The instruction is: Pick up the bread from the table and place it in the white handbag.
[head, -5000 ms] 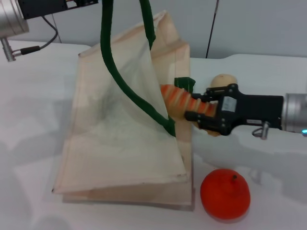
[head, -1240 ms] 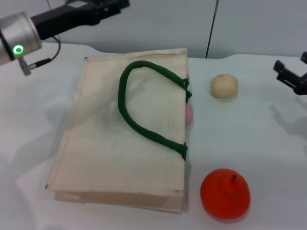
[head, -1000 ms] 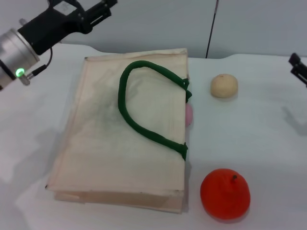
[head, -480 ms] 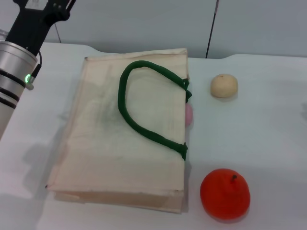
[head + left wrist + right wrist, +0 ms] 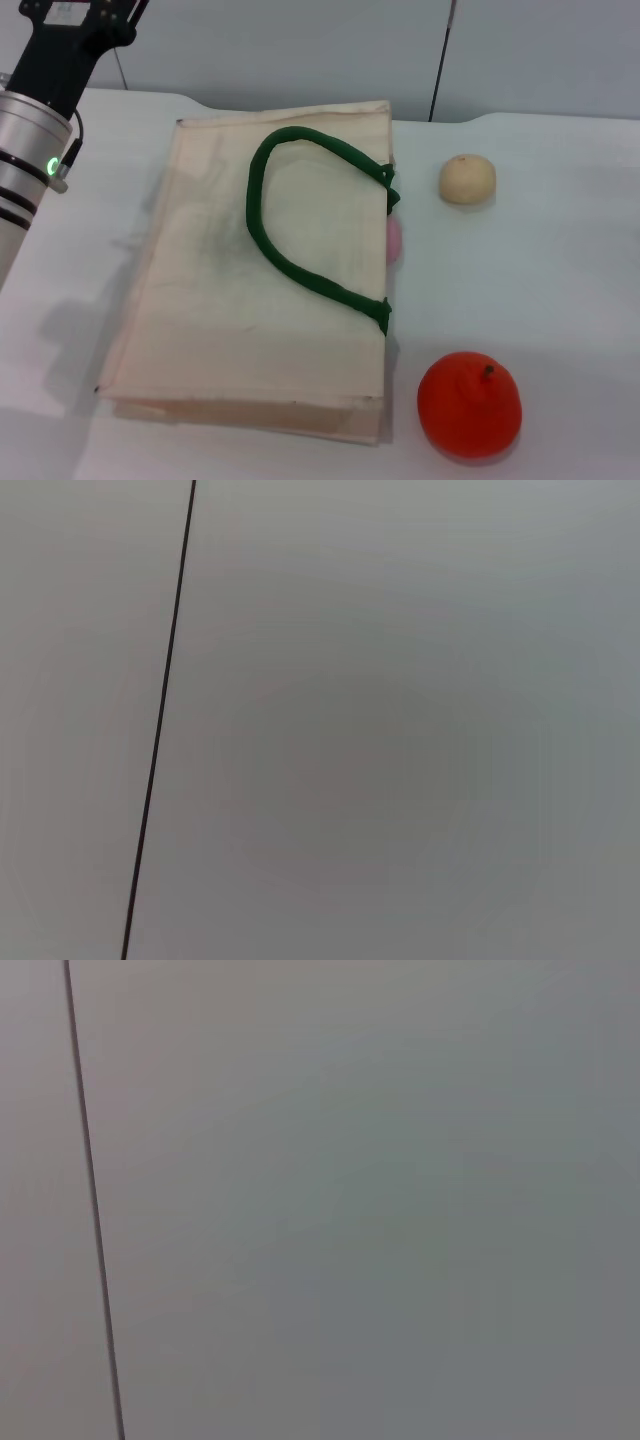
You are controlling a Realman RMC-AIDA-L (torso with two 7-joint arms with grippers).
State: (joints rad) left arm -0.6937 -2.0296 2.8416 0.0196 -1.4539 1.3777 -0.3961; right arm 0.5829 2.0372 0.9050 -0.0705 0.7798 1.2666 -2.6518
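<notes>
White bench (image 5: 560, 300), grey wall behind. White handbag (image 5: 220, 300) lies flat, green handles on top. Bread not visible; presumably inside bag. Judged light, soft, ridged: grip mid-length, gentle squeeze. Left gripper (image 5: 75, 12) raised at far left, finger state can't tell. Right gripper out of view. Bun (image 5: 467, 179), orange fruit (image 5: 470, 404) beside bag.
</notes>
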